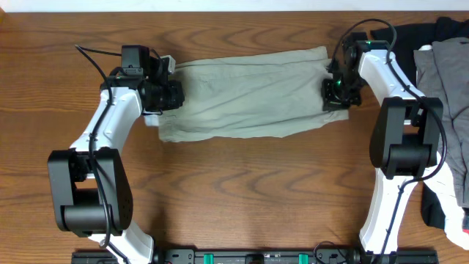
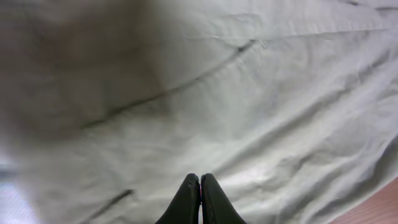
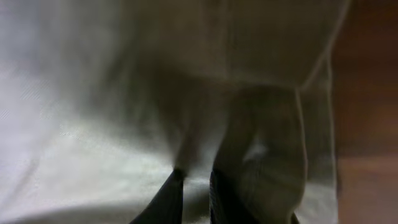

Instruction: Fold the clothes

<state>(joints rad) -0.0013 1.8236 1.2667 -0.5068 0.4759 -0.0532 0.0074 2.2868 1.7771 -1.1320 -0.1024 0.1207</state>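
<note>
The khaki-green shorts (image 1: 249, 95) lie flattened in a long band across the far middle of the wooden surface (image 1: 242, 198). The left pincer (image 1: 167, 94) sits at their left end, its fingers pressed together above the cloth. The right pincer (image 1: 333, 88) is at the right end, its fingers slightly open at the fabric. A black garment (image 1: 440, 29) and a grey garment (image 1: 451, 73) lie at the right edge.
</note>
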